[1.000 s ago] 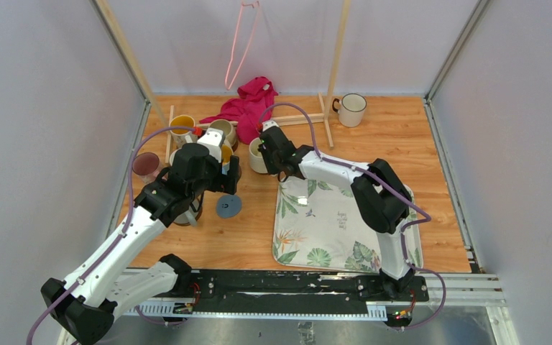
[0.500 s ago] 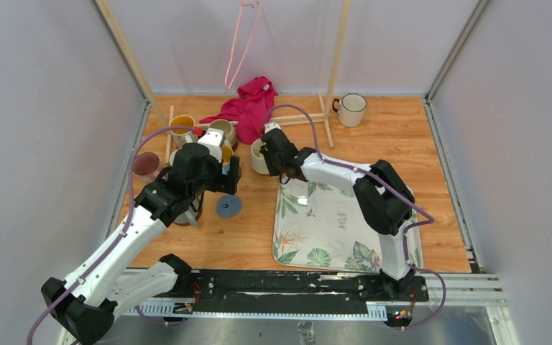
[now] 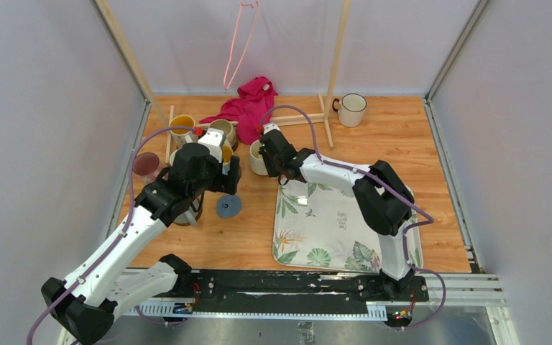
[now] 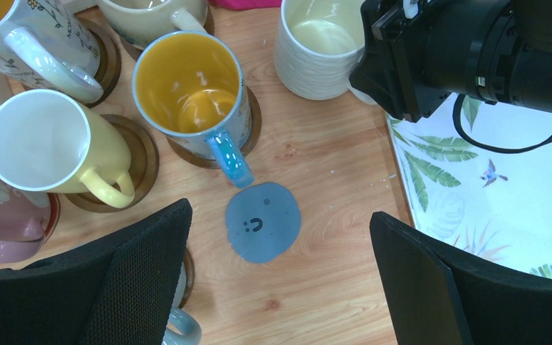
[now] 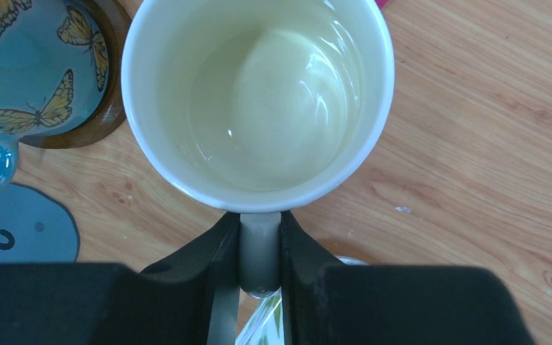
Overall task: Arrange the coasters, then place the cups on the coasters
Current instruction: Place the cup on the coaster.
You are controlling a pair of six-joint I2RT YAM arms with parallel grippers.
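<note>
Two grippers, two states. My right gripper (image 5: 260, 241) is clenched on the handle of the cream mug (image 5: 259, 100), one finger on either side. The mug is upright and empty, its mouth just ahead of my fingertips (whether its base rests on the table (image 4: 330, 144) I cannot tell). Left of that grip stands the butterfly mug (image 5: 14, 65) on a brown coaster (image 5: 111, 79). Nearer me lies the grey-blue coaster (image 5: 14, 226), bare and flat.

My left gripper (image 4: 280, 287) hangs released, jaws wide, holding nothing. The grey-blue coaster lies between and just ahead of its fingers, close by the butterfly mug's blue handle. Farther ahead-left is a yellow mug (image 4: 50, 144) on its own brown disc, with a pink mug (image 4: 0, 223) at the left edge. To this gripper's right is the leaf tray (image 4: 489, 208).

Well beyond the right arm, a white dark-rimmed mug (image 3: 352, 109) stands alone.
</note>
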